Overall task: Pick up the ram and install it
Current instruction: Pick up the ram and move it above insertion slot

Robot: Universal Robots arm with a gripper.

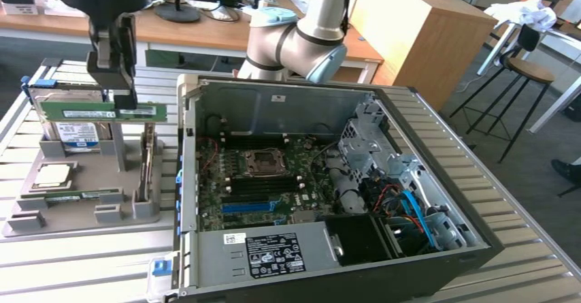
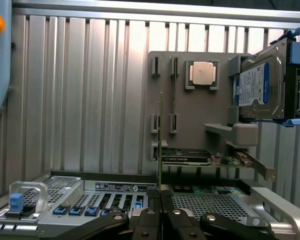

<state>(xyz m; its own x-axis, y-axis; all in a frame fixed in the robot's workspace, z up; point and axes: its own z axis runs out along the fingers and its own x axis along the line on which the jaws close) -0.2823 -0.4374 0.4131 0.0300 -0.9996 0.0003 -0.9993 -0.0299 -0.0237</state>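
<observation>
The ram (image 1: 100,112), a long thin green stick with a pale label, hangs level above the grey holder tray (image 1: 86,211) at the exterior view's left. My gripper (image 1: 122,100) comes down from above and is shut on the ram's top edge, towards its right end. In the wrist view the ram (image 2: 160,145) shows edge-on as a thin line rising from between my closed black fingers (image 2: 149,220). The open computer case (image 1: 436,146) lies to the exterior view's right of the tray, with the motherboard (image 1: 272,180) and its blue slot (image 1: 247,206) exposed.
On the tray stand a hard drive (image 1: 77,134) and a CPU (image 1: 53,175), and a green card (image 1: 77,195) stands on edge. The wrist view shows the hard drive (image 2: 260,90), CPU (image 2: 202,74) and a card (image 2: 190,157). The arm's base (image 1: 300,37) stands behind the case.
</observation>
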